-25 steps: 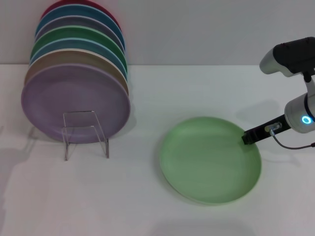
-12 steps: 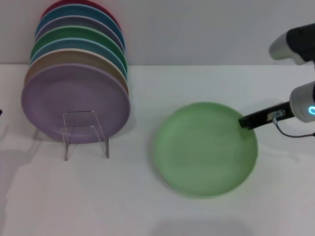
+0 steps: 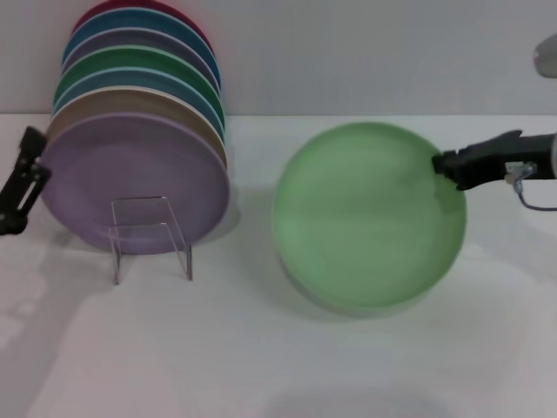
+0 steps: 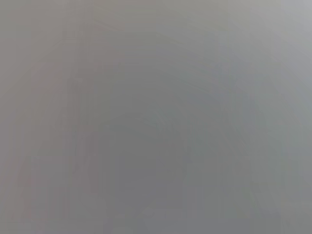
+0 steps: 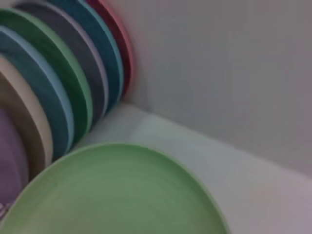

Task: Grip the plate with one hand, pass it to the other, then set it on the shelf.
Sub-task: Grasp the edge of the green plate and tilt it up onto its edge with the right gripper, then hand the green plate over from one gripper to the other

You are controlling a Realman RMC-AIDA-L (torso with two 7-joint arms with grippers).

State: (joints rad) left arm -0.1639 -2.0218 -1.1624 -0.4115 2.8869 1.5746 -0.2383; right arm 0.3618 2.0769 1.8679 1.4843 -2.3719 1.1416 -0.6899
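a: where's the plate (image 3: 365,218) sitting?

b: it's off the counter (image 3: 261,348), held up in the air on the robot's right side, its face tipped toward the head camera. a soft shadow lies on the counter under it.

a: who has it?

b: the right hand (image 3: 446,164). its black fingers are clenched on the plate's rim at the edge nearest that arm. the right wrist view shows the same pale green plate (image 5: 117,195) close up, with the row of plates (image 5: 53,92) beyond it.

a: and the left hand?

b: the left hand (image 3: 19,181) shows at the far left edge of the head view, just beside the lilac plate (image 3: 130,178) at the front of the row. i cannot tell how its fingers stand; its wrist view is plain grey.

a: the shelf?

b: the shelf (image 3: 150,237) stands on the counter, well apart from the green plate, with the coloured plates leaning upright in it.
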